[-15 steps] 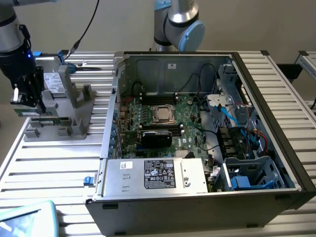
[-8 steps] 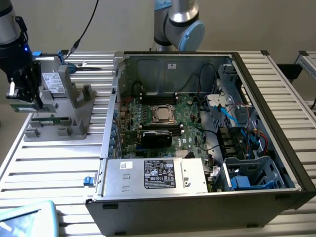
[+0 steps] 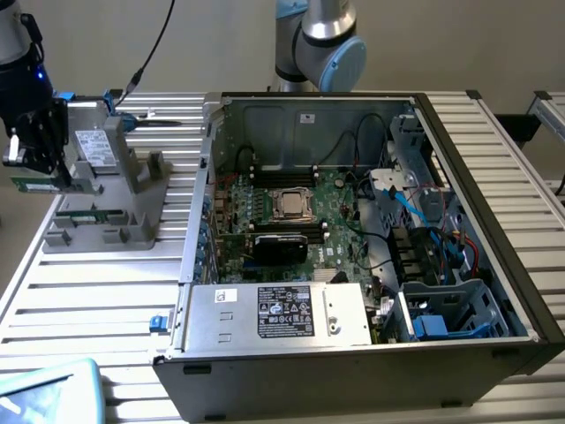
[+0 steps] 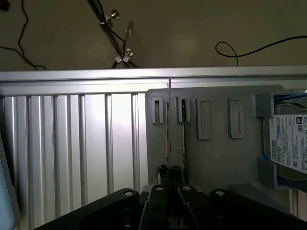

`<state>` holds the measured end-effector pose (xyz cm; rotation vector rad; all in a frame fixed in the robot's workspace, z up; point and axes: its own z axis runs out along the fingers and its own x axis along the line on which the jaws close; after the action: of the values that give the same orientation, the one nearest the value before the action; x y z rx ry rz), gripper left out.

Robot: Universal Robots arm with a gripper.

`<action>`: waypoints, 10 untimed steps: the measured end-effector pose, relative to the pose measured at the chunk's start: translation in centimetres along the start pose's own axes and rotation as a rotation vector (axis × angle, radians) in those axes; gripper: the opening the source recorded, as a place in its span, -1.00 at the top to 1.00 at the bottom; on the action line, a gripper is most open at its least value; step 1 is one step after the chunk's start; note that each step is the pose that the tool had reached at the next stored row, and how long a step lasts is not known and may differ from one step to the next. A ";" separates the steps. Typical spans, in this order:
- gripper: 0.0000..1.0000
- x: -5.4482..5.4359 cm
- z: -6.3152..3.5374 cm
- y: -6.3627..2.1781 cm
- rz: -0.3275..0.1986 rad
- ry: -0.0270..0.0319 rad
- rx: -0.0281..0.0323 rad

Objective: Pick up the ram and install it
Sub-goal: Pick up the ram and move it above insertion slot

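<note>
gripper [image 3: 37,175]: jaws together, clamped on the ram [image 3: 35,184]. It pinches across the flat faces, prob. near mid-length, so the stick hangs level w/ both ends free.
ram: in the wrist view it's edge-on, a thin pale line [image 4: 169,124] running out from btwn the fingertips. That suits a thin board, since pads on the broad faces can't crush the edge.
where: far side of the exterior view's left, over the outer end of the holder [image 3: 106,234], well apart from the PC case [image 3: 291,353]. It looks clear of its slot, but can't be sure.
holder: grey block w/ a row of narrow slots [image 4: 204,120]. Judged purpose is to keep sticks standing on edge so the jaws can close from above.
second stick [image 4: 183,139]: dark green, just beside the held one, seated in the next slot.
drive [image 4: 288,143]: grey box w/ white sticker, parked upright at the holder's other end, out of the jaws' way.
table [image 3: 88,291]: ribbed alu, carries both holder and case.
case: side panel off, board [image 3: 340,221] facing up, so there's access from above.
memory sockets [image 3: 282,176]: long black rows by the CPU. No stick visible in them, so the install isn't done.
</note>
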<state>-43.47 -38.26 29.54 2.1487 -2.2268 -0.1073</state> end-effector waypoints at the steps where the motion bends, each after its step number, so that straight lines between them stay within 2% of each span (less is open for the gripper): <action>1: 0.74 0.0 -0.15 0.01 0.000 0.0000 -0.0015; 10: 0.74 0.0 -1.86 0.02 0.000 0.0005 -0.0167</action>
<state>-43.34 -38.28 31.40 2.1397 -2.2179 -0.1249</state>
